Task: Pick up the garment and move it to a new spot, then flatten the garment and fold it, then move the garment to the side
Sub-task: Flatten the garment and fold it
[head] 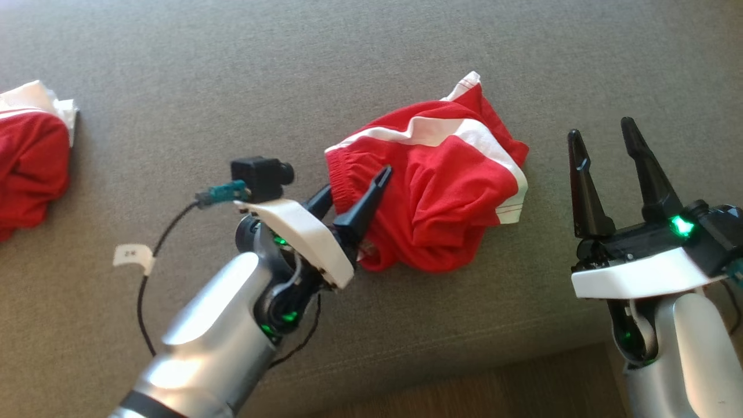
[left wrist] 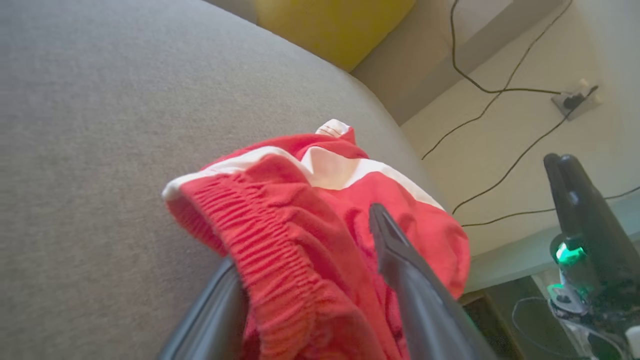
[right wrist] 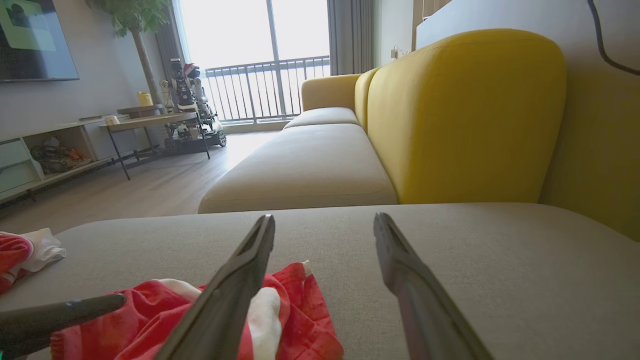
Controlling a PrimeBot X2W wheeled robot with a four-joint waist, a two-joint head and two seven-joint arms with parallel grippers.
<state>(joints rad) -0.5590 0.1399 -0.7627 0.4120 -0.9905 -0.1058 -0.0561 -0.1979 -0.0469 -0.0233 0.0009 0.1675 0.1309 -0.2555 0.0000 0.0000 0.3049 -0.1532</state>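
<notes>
The garment [head: 447, 186], red shorts with white stripes and an elastic waistband, lies crumpled on the grey sofa seat [head: 232, 69]. My left gripper [head: 354, 188] is at the garment's left edge, open, its two fingers spread to either side of the bunched waistband. The left wrist view has the ribbed waistband [left wrist: 270, 235] lying between the spread fingers of the left gripper [left wrist: 300, 240]. My right gripper [head: 601, 129] hovers open to the right of the shorts with nothing between its fingers. In the right wrist view the garment [right wrist: 300, 310] sits low and left of the right gripper [right wrist: 324, 217].
A second red and white cloth [head: 29, 162] lies at the seat's far left. The seat's front edge and wooden floor [head: 464, 389] run along the bottom right. A yellow backrest [right wrist: 465, 115] rises behind the seat. Cables [left wrist: 500, 90] hang along the wall beside the sofa.
</notes>
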